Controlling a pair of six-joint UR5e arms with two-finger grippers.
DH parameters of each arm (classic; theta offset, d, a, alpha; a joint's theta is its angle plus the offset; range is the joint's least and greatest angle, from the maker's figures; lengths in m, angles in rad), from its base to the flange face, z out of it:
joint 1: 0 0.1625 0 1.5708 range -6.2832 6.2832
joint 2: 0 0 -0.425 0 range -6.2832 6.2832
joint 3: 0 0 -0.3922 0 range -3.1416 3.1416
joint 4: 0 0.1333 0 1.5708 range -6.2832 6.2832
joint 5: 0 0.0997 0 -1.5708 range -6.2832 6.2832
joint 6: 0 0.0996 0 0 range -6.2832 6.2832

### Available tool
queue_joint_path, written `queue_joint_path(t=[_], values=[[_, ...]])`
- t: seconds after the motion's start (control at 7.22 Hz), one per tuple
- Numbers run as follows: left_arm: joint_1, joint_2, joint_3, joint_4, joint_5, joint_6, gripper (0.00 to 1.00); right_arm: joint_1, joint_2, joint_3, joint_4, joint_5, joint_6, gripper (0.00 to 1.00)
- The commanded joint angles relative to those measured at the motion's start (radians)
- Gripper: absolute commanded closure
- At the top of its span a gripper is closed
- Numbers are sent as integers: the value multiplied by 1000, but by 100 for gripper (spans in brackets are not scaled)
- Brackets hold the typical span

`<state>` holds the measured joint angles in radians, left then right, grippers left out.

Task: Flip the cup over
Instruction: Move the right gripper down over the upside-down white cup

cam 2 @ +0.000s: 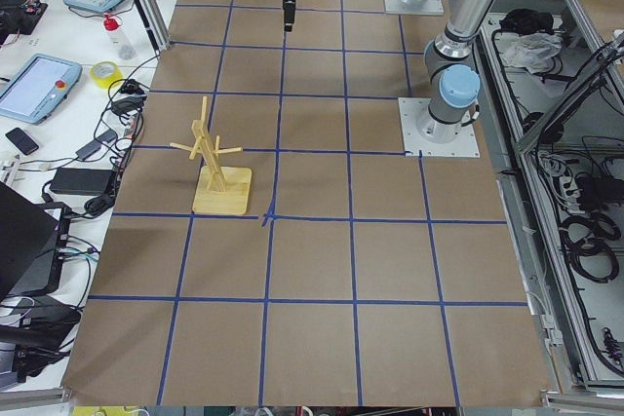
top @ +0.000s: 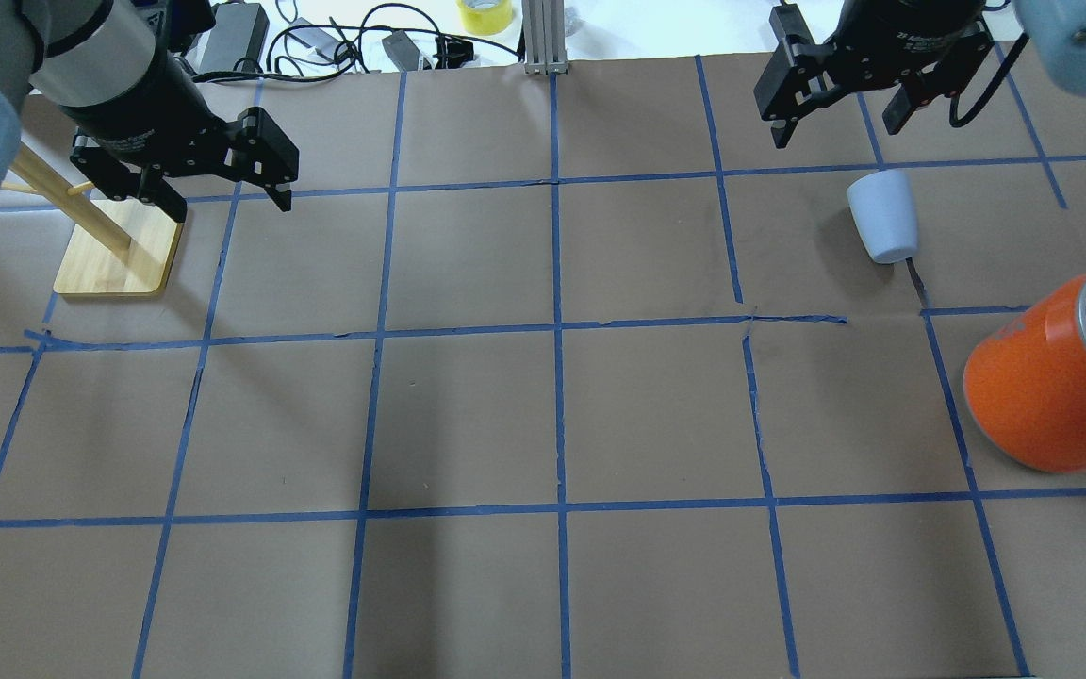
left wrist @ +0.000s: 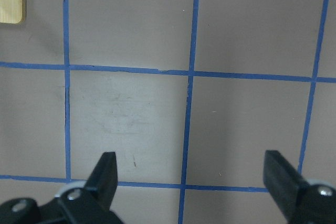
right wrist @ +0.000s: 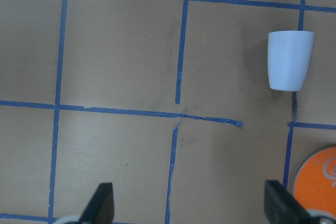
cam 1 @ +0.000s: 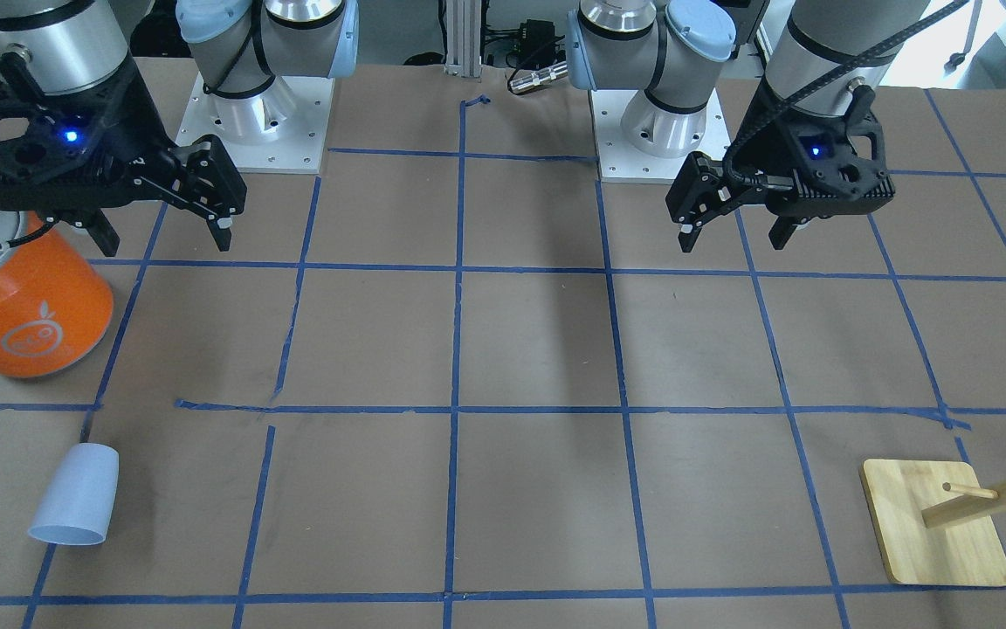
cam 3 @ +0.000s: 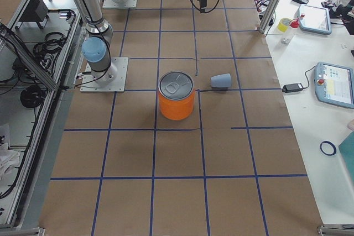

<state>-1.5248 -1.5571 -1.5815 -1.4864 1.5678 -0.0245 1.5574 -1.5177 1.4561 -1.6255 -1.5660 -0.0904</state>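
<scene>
The pale blue cup (cam 1: 73, 496) lies on its side on the brown table, rim toward the operators' side and base toward the robot. It also shows in the overhead view (top: 882, 219), the right side view (cam 3: 220, 80) and the upper right of the right wrist view (right wrist: 290, 60). My right gripper (top: 835, 130) is open and empty and hangs above the table just beyond the cup, not touching it; it also shows in the front view (cam 1: 164, 243). My left gripper (top: 227, 203) is open and empty at the other end of the table, far from the cup; the front view shows it too (cam 1: 734, 238).
A large orange can (top: 1043, 387) with a silver top stands near the cup, on the robot's side of it (cam 1: 23, 306). A wooden peg stand on a square base (top: 119, 255) (cam 1: 935, 533) stands beside the left gripper. Blue tape lines grid the table.
</scene>
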Motion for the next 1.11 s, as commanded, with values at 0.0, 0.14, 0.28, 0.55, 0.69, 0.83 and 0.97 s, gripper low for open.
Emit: queue_joint_path(t=[0.0, 0.14, 0.28, 0.55, 0.69, 0.83, 0.97], values=[[0, 0, 1, 2, -6, -2, 0, -46, -1, -6, 1, 12, -5, 0], [0, -1, 0, 2, -6, -2, 0, -49, -4, -6, 1, 6, -3, 0], [0, -5, 1, 3, -6, -2, 0, -48, -7, -6, 1, 6, -5, 0], [0, -6, 1, 5, -8, -3, 0, -51, 4, 7, -2, 0, -6, 0], [-2, -5, 0, 3, -5, -2, 0, -72, 70, 4, -28, 10, -5, 0], [0, -8, 1, 5, -5, -2, 0, -98, 171, -14, -145, 1, 6, 0], [0, -5, 0, 5, -5, -2, 0, -143, 270, -16, -291, 10, -6, 0]])
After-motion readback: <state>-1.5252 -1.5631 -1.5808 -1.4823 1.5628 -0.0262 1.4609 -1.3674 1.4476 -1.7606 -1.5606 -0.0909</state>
